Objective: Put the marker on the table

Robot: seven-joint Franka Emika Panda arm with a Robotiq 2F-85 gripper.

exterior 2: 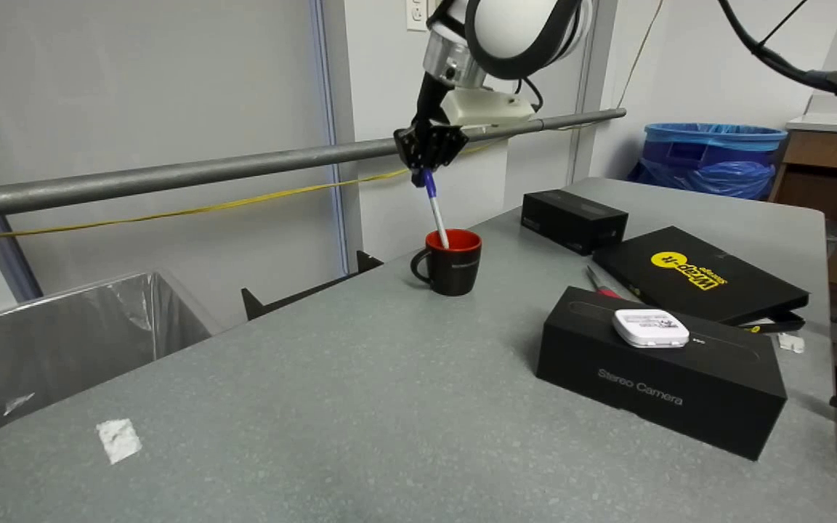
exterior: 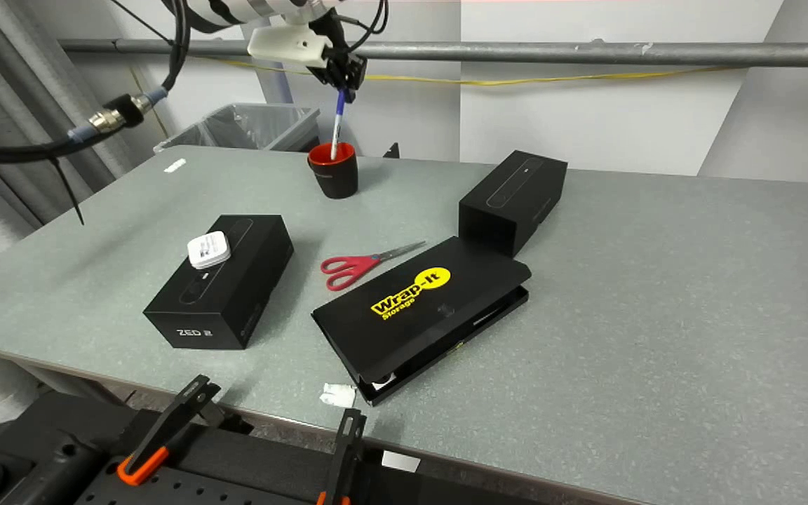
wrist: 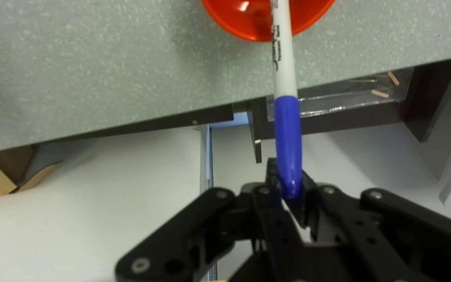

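Tilted blue-and-white marker (wrist: 287,100) in jaws clamped on its blue end, above a black mug (exterior 2: 455,276), lower end inside the mug, grey-green surface (exterior 2: 317,407) beneath the mug

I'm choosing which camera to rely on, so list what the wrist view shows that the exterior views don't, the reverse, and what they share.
Only the wrist view: small wooden pegs beyond the edge of the table, and a cardboard box at the left.

Only the exterior views: the scissors, two black boxes, the white case on one of them, and the Wrap-It case.

Shared: the hand gripping the marker by its blue cap, the mug with its red inside, and the table.
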